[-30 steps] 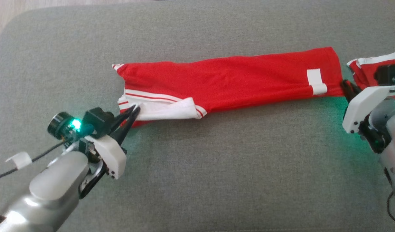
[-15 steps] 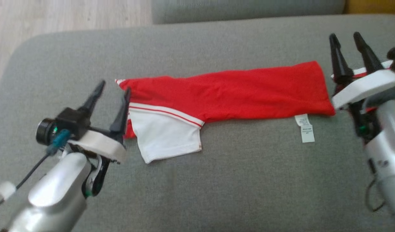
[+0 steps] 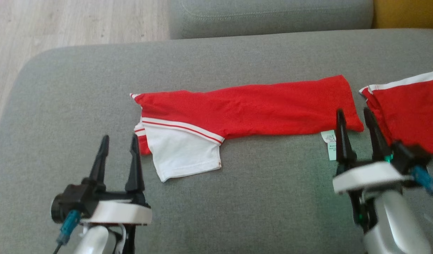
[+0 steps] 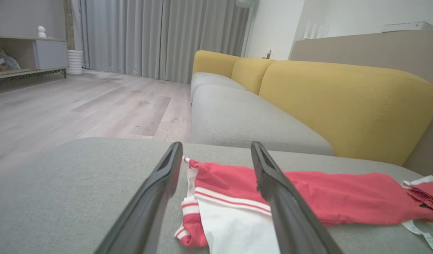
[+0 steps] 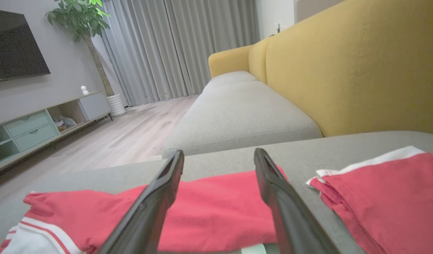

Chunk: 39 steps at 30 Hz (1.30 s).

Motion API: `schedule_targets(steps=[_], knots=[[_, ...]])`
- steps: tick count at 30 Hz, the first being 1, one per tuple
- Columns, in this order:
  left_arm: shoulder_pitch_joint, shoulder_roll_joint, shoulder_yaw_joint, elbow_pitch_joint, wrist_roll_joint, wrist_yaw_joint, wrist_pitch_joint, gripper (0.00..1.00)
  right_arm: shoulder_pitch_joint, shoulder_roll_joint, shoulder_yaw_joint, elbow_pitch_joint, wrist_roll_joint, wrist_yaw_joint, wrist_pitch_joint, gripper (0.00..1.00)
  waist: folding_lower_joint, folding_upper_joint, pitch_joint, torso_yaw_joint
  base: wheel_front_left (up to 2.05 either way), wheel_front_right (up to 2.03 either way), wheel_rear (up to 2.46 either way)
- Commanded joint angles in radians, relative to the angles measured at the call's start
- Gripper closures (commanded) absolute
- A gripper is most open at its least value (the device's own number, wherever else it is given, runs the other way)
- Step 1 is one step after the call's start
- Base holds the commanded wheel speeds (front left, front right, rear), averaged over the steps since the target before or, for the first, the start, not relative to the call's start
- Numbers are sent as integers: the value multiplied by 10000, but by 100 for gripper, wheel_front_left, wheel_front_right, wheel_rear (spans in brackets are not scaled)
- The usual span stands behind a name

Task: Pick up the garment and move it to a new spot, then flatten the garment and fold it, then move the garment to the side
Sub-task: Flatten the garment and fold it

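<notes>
Garment (image 3: 244,109) flat on cushion (image 3: 237,204) | left gripper (image 3: 119,137) spread, empty | right gripper (image 3: 353,111) spread, empty | both level

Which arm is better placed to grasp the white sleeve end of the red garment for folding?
Probably left. The left arm, jaws open, points just beside the white fabric sleeve of the long red folded garment; the right arm sits at its opposite end by the white label.

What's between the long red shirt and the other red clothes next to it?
Just a narrow gap of bare grey cushion between the shirt and the other red clothes. The head and right wrist views both show it.
</notes>
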Motion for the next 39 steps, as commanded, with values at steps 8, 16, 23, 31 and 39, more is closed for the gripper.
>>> schedule_targets(steps=[8, 16, 23, 31, 39], knots=[[-586, -576, 1286, 18, 1054, -1040, -50, 0, -394, 109, 90, -236, -345, -9, -47, 0, 2, -1, 885, 75, 0, 0, 0], [-1308, -1069, 1548, 448, 1683, -1762, -50, 0, -2295, 111, -1895, 1794, -1242, -9, 1208, 0, 2, -1, 1896, 423, 0, 0, 0], [-1610, -1364, 1771, 675, 2006, -2120, -51, 0, -3627, 111, -3588, 3799, -2076, -9, 1455, 0, 2, -1, 2315, 743, 0, 0, 0], [-1758, -1518, 2062, 736, 2214, -2314, -51, 0, -4298, 112, -3651, 5558, -2521, -9, 1641, 0, 2, -1, 2507, 822, 0, 0, 0], [-1654, -1618, 2300, 899, 2429, -2421, -51, 0, -4651, 56, -3572, 5964, -2819, -9, 833, 100, 2, -1, 2035, 418, 0, 0, 0]])
